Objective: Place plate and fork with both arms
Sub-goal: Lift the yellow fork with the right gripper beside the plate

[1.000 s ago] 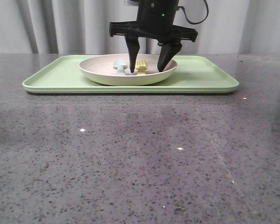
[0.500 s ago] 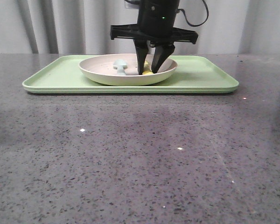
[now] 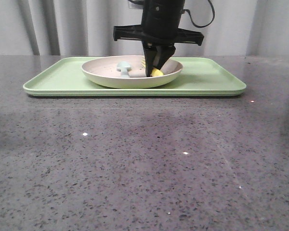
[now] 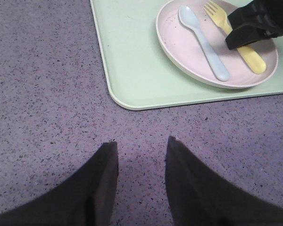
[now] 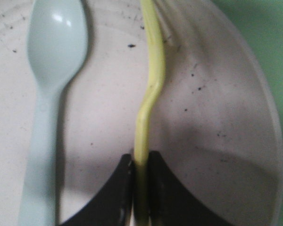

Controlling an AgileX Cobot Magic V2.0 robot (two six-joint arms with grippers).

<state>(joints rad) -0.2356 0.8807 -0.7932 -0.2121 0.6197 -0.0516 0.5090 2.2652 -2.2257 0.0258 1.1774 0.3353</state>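
Note:
The cream-pink speckled plate point(image 3: 106, 72) sits on the light-green tray point(image 3: 207, 77) at the back of the table. The yellow fork point(image 3: 155, 72) lies in the plate, and my right gripper point(image 3: 153, 73) is shut on its handle. In the right wrist view the two fingers clamp the fork point(image 5: 151, 89) edge-on, right gripper point(image 5: 141, 160), over the plate point(image 5: 217, 141). The left wrist view shows plate point(image 4: 179, 52), fork point(image 4: 252, 59) and tray point(image 4: 132, 70) from above. My left gripper point(image 4: 141, 143) is open and empty above the grey table, short of the tray's corner.
A pale blue spoon point(image 3: 124, 68) lies in the plate beside the fork; it also shows in the left wrist view point(image 4: 205, 44) and the right wrist view point(image 5: 49, 94). The speckled grey table point(image 3: 144, 163) stretches in front of the tray. Grey curtains hang behind.
My right gripper's fingers, spread wide around the fork a second ago, have closed together onto the fork's handle. The fork has tipped up a little in the plate.

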